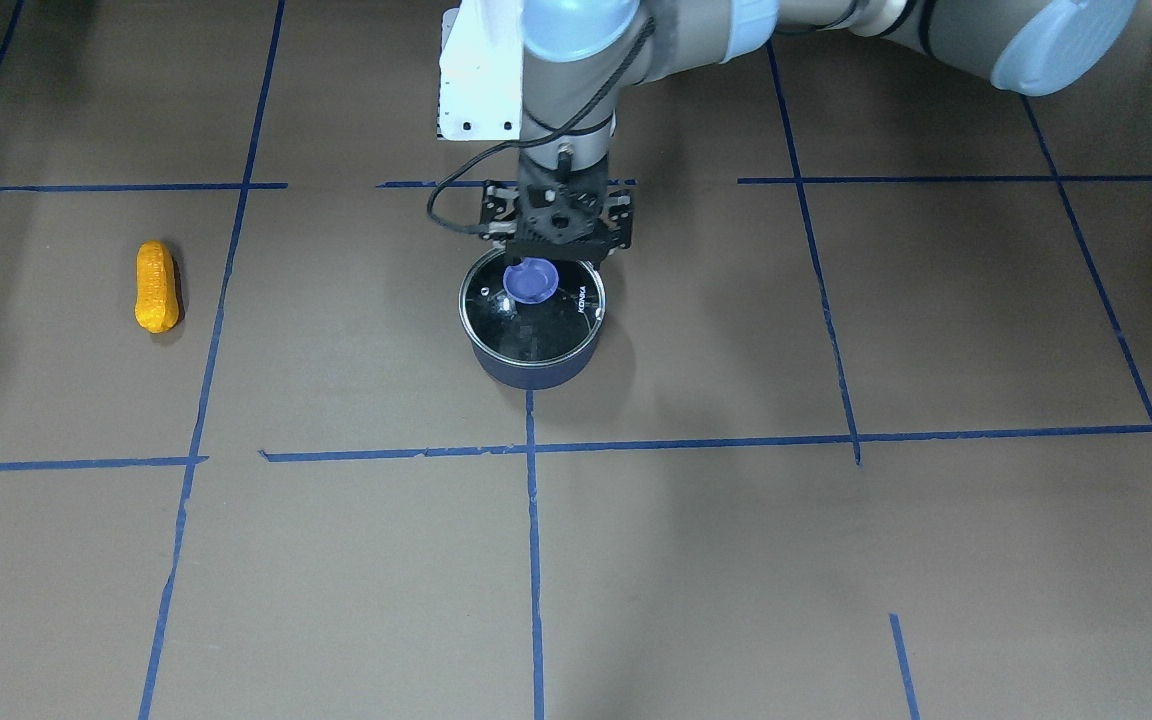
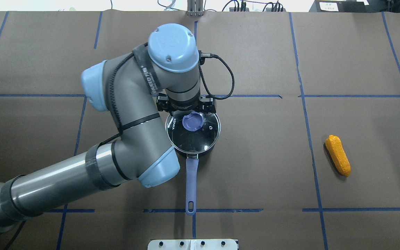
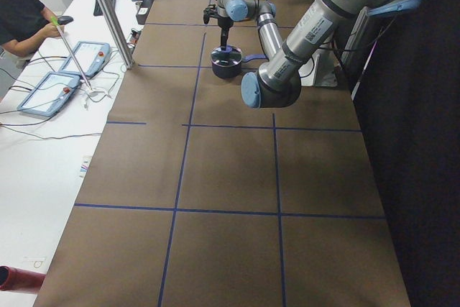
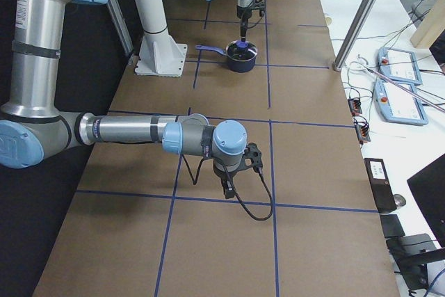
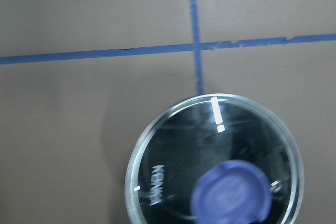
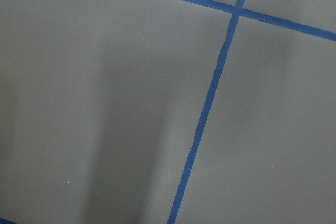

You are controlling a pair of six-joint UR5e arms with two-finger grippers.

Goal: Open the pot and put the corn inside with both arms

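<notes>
The pot [image 1: 531, 372] stands mid-table with its glass lid [image 1: 536, 325] on it and its handle [image 2: 191, 180] pointing toward the robot. My left gripper [image 1: 556, 258] hangs just above the lid's blue knob [image 1: 531, 280]; its jaws look spread, holding nothing. The left wrist view shows the lid [image 5: 173, 156] and the knob [image 5: 231, 192] but no fingers. The corn [image 1: 156, 287] lies alone on the robot's right side [image 2: 338, 155]. My right gripper [image 4: 227, 187] hovers low over bare table, far from both, and shows only in the exterior right view; it is empty, but I cannot tell whether its jaws are open or closed.
Brown paper with blue tape lines [image 1: 532, 520] covers the table. A white mounting plate [image 2: 193, 244] sits at the robot-side edge. The left arm's elbow [image 2: 158, 166] hangs beside the pot handle. An operator [image 3: 21, 16] sits at a side desk.
</notes>
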